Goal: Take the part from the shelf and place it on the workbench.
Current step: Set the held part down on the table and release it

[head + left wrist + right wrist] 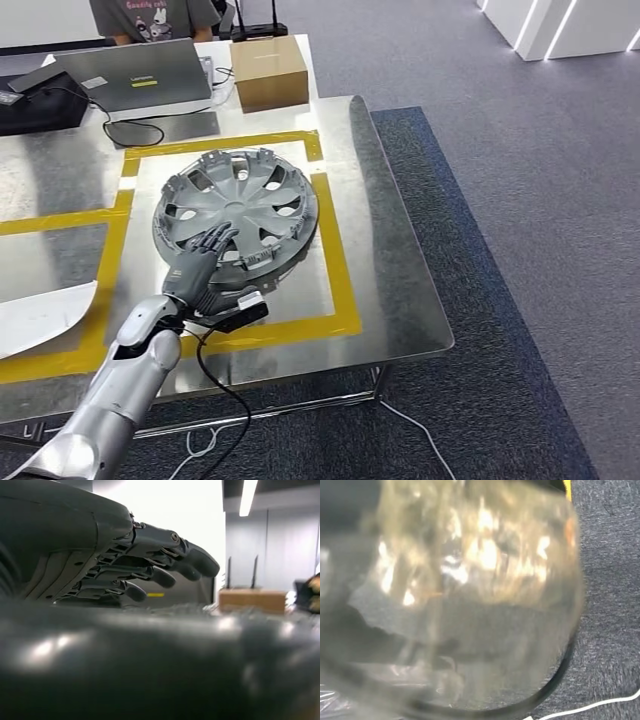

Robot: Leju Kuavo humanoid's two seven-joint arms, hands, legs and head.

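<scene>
Left arm (113,390): silver, rising from the near edge of the head view toward the wheel cover, a black cable looping beside it.
Left hand (198,268): lies flat on the near rim of the wheel cover, fingers (162,575) stretched out and slightly apart, curled round nothing; in the left wrist view they reach out just above the blurred grey surface of the part.
Right hand: the right wrist view is blurred by a glossy, see-through rounded surface close to the lens over grey carpet and a white cable (591,706); I cannot tell how the hand stands.
Wheel cover (245,205): grey, spoked, lying flat on the workbench inside the yellow tape square.
Yellow tape (336,255): frames the wheel cover on all sides.
Workbench (407,300): shiny metal top carrying the wheel cover.
White sheet (41,315): left of the wheel cover, outside the tape.
Cardboard box (269,70): beyond the wheel cover, at the far edge.
Laptop (132,75): beyond the wheel cover, left of the box.
Person (155,18): behind the laptop, farthest from the wheel cover.
</scene>
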